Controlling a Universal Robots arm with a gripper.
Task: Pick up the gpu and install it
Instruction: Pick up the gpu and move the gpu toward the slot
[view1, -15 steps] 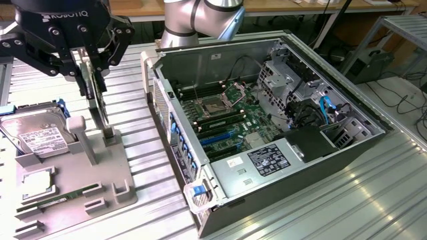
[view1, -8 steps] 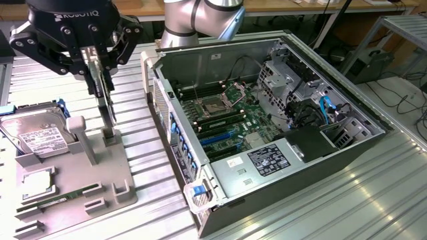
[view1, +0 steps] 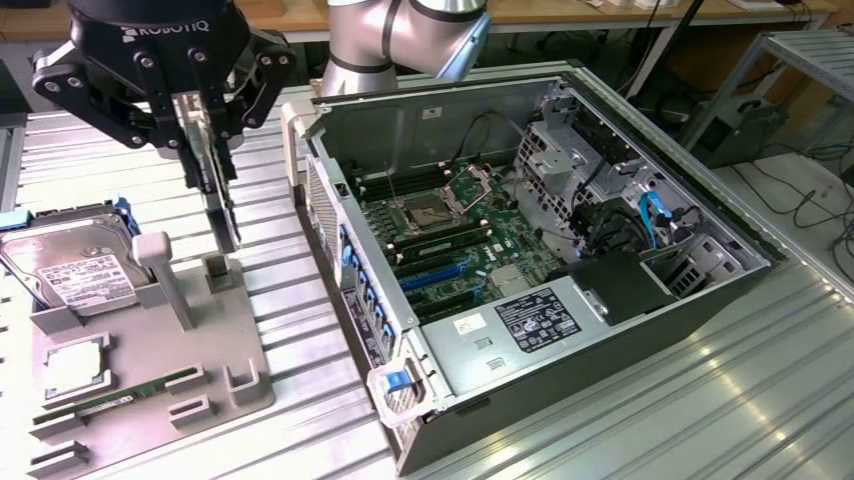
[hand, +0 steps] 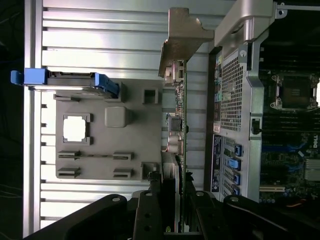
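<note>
My gripper (view1: 203, 128) is shut on the gpu (view1: 220, 205), which hangs edge-on below the fingers as a thin card. The card's lower end floats just above the grey holder tray (view1: 200, 340), near a small upright post (view1: 219, 272). In the wrist view the gpu (hand: 181, 127) runs as a narrow green edge away from my gripper (hand: 172, 202), with its silver end bracket (hand: 184, 36) at the far end. It hangs between the tray and the open computer case (view1: 561, 250), beside the case's rear panel.
On the grey tray lie a hard drive (view1: 67, 265) in a blue frame, a CPU (view1: 78, 368) and a RAM stick (view1: 127, 395). Inside the case the motherboard (view1: 454, 230) shows a CPU socket, RAM and blue slots (view1: 430, 275). Ribbed metal table all around.
</note>
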